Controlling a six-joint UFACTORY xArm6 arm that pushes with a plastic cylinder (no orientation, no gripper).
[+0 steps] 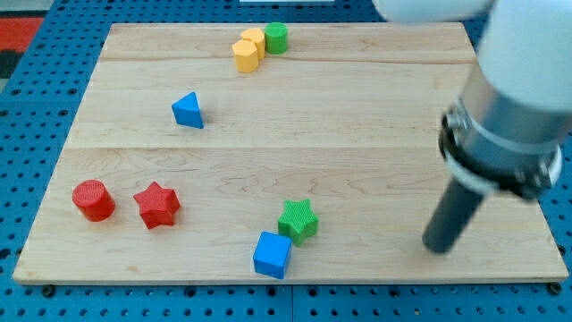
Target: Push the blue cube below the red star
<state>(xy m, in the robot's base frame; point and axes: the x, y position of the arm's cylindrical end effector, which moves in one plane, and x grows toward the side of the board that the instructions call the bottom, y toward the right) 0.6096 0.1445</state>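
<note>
The blue cube (272,255) sits near the view's bottom edge of the wooden board, touching the green star (298,220) just above and right of it. The red star (156,205) lies at the lower left, well left of the cube. My tip (438,247) rests on the board at the lower right, far to the right of the blue cube and apart from every block.
A red cylinder (93,199) stands just left of the red star. A blue triangle (188,111) lies at the upper left. A yellow block (248,49) and a green cylinder (276,38) sit together at the top. The board (375,134) lies on a blue pegboard.
</note>
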